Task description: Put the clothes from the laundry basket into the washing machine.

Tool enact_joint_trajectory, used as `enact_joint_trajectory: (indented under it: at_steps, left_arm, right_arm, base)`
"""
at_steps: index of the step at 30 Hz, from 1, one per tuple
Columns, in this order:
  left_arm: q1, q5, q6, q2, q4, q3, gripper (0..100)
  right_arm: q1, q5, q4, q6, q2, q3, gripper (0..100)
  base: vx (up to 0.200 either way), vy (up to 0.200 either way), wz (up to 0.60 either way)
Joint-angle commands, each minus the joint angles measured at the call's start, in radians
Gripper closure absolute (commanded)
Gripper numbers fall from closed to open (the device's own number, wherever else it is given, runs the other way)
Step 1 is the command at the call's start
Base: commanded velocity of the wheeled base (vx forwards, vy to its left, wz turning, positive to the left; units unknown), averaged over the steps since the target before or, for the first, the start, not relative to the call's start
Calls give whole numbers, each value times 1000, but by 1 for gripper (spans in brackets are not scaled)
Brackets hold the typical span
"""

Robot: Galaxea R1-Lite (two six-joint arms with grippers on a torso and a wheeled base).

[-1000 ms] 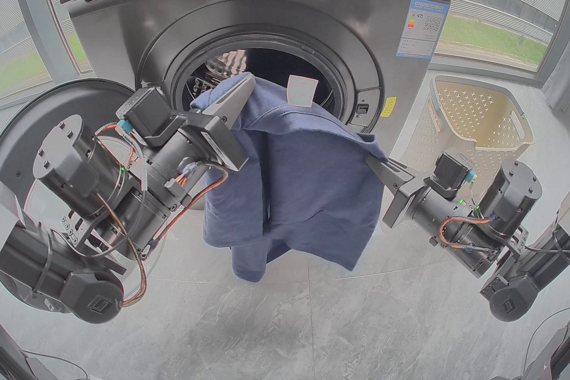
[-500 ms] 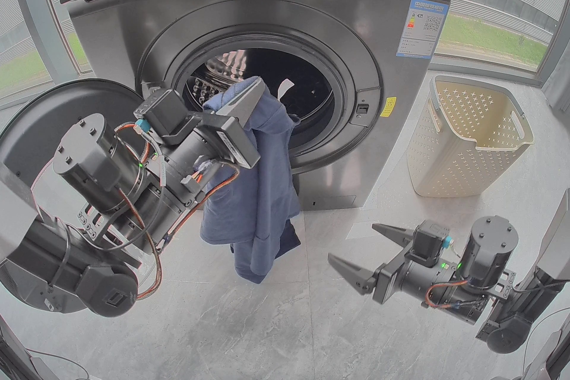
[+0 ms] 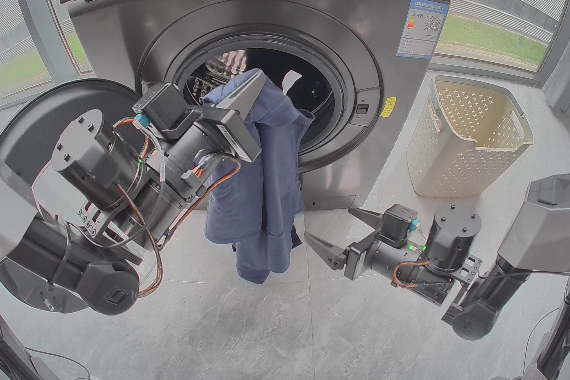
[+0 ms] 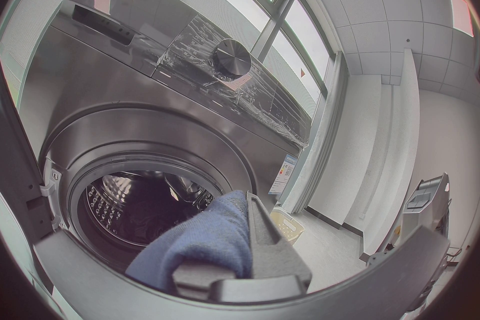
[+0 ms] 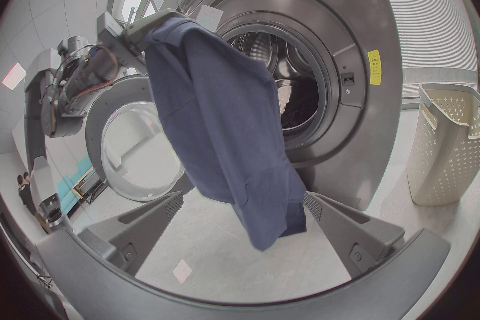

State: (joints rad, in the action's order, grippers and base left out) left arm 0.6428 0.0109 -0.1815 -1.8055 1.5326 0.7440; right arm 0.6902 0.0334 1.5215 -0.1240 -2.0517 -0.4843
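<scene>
Head view: the shirt [image 3: 267, 173] is gripped at an upper edge by the left fingers [image 3: 240, 93], which are clenched on it right at the mouth of the washer [image 3: 368, 25]. The rest is hung limp outside the drum [image 3: 309, 96], toward the floor. The right fingers [image 3: 325, 250] are spread wide with nothing held, low down near the shirt's hem. The basket [image 3: 469, 161] is stood to the right of the washer.

Left wrist view: blue cloth [image 4: 200, 241] is bunched against one finger [image 4: 272, 236], with the drum seen beyond.

Right wrist view: the shirt [image 5: 225, 126] is draped long, and its hem is framed between the released right fingers [image 5: 345, 228]. Contact cannot be told.

Handling, as judged: the shirt is soft, light, floppy and not fragile. Sagging and snagging on the rim are likely. The dangling lower part is judged the best hold, so the tail can be lifted in.
</scene>
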Motion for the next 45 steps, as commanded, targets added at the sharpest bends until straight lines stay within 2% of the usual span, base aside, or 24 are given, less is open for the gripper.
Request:
enact_joint_trajectory:
  at_steps: [1, 5, 10, 11, 16, 18, 22, 36, 39, 45]
  left_arm:
    - [3, 4, 0, 11, 3, -2, 100]
    - [6, 6, 0, 20, 1, 0, 100]
    - [9, 4, 0, 20, 1, 0, 100]
    - [11, 4, 0, 20, 0, 0, 100]
    - [15, 3, 2, 20, 0, 0, 100]
    - [18, 3, 0, 20, 0, 1, 100]
    - [21, 3, 2, 35, -6, 1, 100]
    - [37, 1, 2, 71, -22, 3, 100]
    - [37, 1, 2, 71, -22, 1, 100]
    - [38, 1, 2, 71, -19, 0, 100]
  right_arm:
    - [-43, 46, 17, 4, -120, -140, 0]
    - [-32, 108, 25, 14, -162, -191, 0]
    - [-14, 138, 25, 20, -208, -254, 0]
    - [0, 148, 25, 20, -222, -292, 0]
    - [29, 146, 23, 21, -260, -379, 0]
    - [28, 146, 17, 23, -312, -465, 0]
    - [20, 145, 9, 23, -361, -548, 0]
    - [0, 134, -20, 24, -498, -740, 0]
    - [-9, 117, -30, 24, -525, -790, 0]
    - [-3, 111, -37, 24, -556, -847, 0]
  base:
    - [0, 0, 0]
    - [0, 0, 0]
    - [0, 0, 0]
    - [0, 0, 0]
    - [0, 0, 0]
    - [0, 0, 0]
    - [0, 0, 0]
    - [0, 0, 0]
    - [0, 0, 0]
    - [0, 0, 0]
